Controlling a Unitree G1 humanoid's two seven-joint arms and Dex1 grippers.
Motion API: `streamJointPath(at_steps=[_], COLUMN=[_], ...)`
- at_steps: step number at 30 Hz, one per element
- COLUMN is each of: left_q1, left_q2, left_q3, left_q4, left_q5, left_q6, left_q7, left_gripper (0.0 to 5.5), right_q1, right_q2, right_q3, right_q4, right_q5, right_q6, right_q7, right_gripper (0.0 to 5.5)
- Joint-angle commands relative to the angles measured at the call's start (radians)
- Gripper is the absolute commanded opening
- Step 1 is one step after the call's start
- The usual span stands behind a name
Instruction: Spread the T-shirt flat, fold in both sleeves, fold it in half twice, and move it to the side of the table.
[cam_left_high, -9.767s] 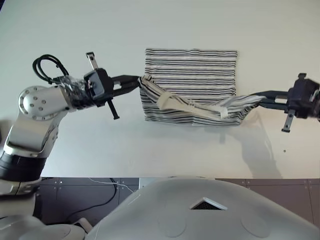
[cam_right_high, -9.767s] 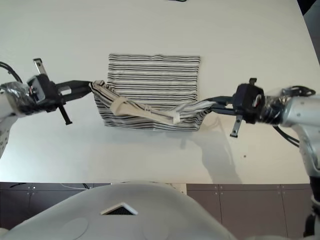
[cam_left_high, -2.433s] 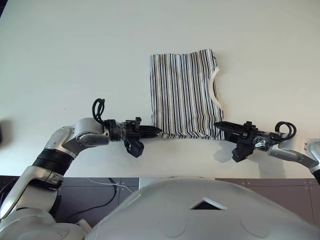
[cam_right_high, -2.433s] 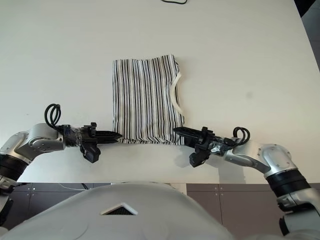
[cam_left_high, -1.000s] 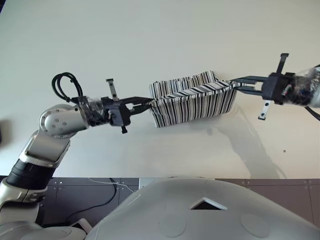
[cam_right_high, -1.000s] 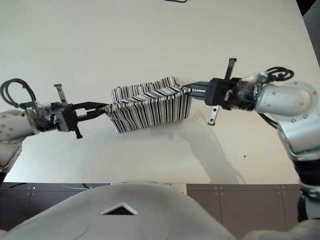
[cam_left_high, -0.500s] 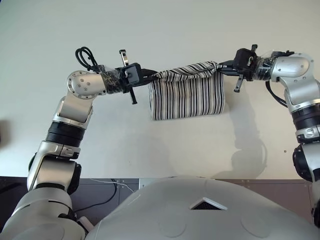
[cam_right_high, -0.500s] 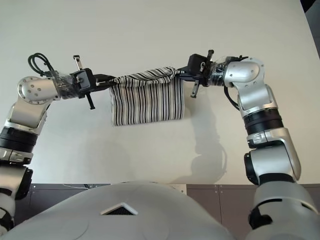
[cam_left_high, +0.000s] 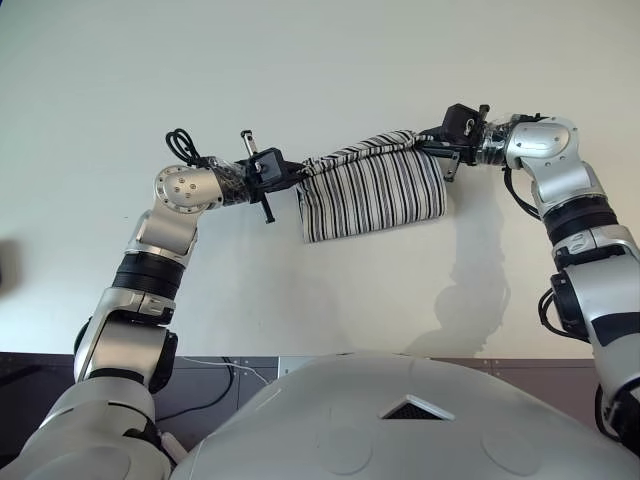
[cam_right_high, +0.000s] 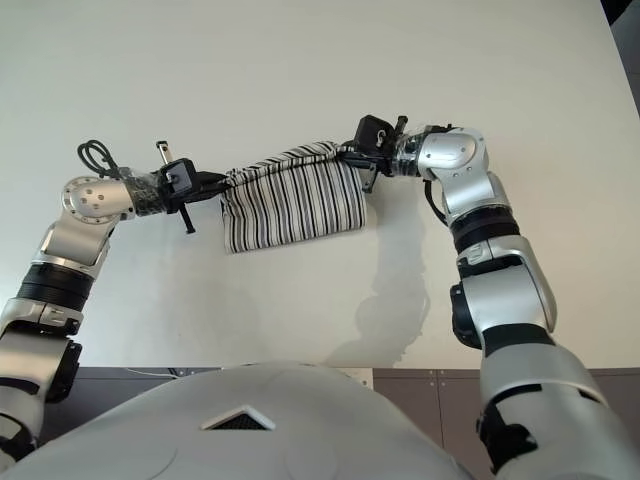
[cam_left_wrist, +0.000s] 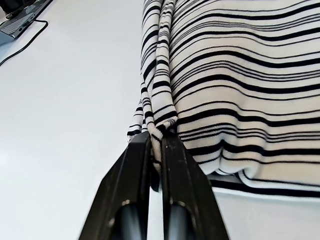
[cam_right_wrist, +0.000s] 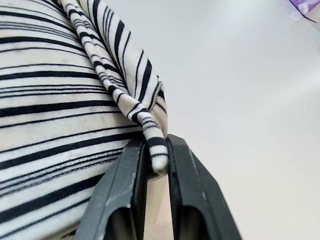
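Observation:
The black-and-white striped T-shirt (cam_left_high: 372, 193) lies folded into a small rectangle on the white table (cam_left_high: 320, 60), its far edge bunched between my two grippers. My left gripper (cam_left_high: 298, 173) is shut on the far left corner; the left wrist view shows its fingers (cam_left_wrist: 145, 165) pinching a gathered fold of the T-shirt (cam_left_wrist: 235, 85). My right gripper (cam_left_high: 424, 141) is shut on the far right corner, and in the right wrist view a striped hem (cam_right_wrist: 150, 135) is pinched between its fingers (cam_right_wrist: 132, 180). The near edge of the T-shirt (cam_right_high: 290, 205) rests on the table.
Bare white tabletop (cam_right_high: 300, 60) surrounds the shirt on all sides. A dark cable (cam_left_wrist: 20, 35) and a flat dark device lie far off at the table's edge in the left wrist view. The table's front edge (cam_left_high: 240, 354) runs near my body.
Both grippers have kept hold of the shirt's corners and moved well down and closer together since half a second ago. The folded shirt has settled lower and tilted.

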Motion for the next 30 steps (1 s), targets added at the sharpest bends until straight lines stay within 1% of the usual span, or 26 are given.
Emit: streamJointPath(at_steps=[1, 2, 4, 7, 10, 14, 16, 19, 21, 23, 24, 26, 30], left_q1=[-0.012, -0.015, -0.031, -0.066, -0.1, -0.115, -0.128, -0.142, -0.139, -0.104, -0.099, -0.105, -0.147], left_q2=[-0.037, -0.044, -0.065, -0.1, -0.11, -0.12, -0.131, -0.141, -0.122, -0.073, -0.069, -0.104, -0.205], left_q3=[0.002, 0.007, 0.031, 0.094, 0.111, 0.085, 0.078, 0.069, 0.051, 0.007, -0.011, -0.038, -0.055], left_q4=[0.039, 0.049, 0.066, 0.08, 0.127, 0.168, 0.181, 0.182, 0.179, 0.143, 0.142, 0.162, 0.253], left_q5=[0.042, 0.049, 0.051, 0.029, 0.069, 0.128, 0.145, 0.166, 0.197, 0.238, 0.248, 0.259, 0.265], left_q6=[0.026, 0.023, 0.021, 0.034, 0.045, 0.034, 0.025, 0.012, -0.003, -0.019, -0.025, -0.025, -0.027], left_q7=[0.038, 0.057, 0.105, 0.185, 0.253, 0.283, 0.291, 0.295, 0.285, 0.218, 0.194, 0.185, 0.234], left_gripper=[0.97, 1.15, 1.47, 1.47, 1.47, 1.47, 1.47, 1.47, 1.47, 1.47, 1.47, 1.47, 1.47], right_q1=[-0.013, -0.012, -0.005, 0.022, 0.052, 0.087, 0.092, 0.075, 0.066, 0.058, 0.056, 0.046, 0.026], right_q2=[0.024, 0.026, 0.027, 0.03, 0.051, 0.101, 0.119, 0.135, 0.126, 0.119, 0.118, 0.121, 0.133], right_q3=[-0.018, -0.025, -0.056, -0.101, -0.109, -0.083, -0.067, -0.072, -0.062, -0.039, -0.033, -0.024, -0.002], right_q4=[0.022, 0.024, 0.001, -0.086, -0.187, -0.294, -0.285, -0.23, -0.193, -0.172, -0.172, -0.175, -0.18], right_q5=[-0.027, -0.031, -0.008, 0.041, 0.069, 0.129, 0.146, 0.215, 0.209, 0.183, 0.173, 0.153, 0.115], right_q6=[-0.033, -0.043, -0.055, -0.061, -0.054, 0.007, 0.046, 0.203, 0.24, 0.249, 0.247, 0.222, 0.167], right_q7=[-0.048, -0.069, -0.085, -0.072, -0.049, 0.044, 0.099, 0.231, 0.284, 0.329, 0.339, 0.341, 0.349], right_gripper=[1.26, 1.48, 1.52, 1.52, 1.52, 1.52, 1.52, 1.52, 1.52, 1.52, 1.52, 1.52, 1.52])
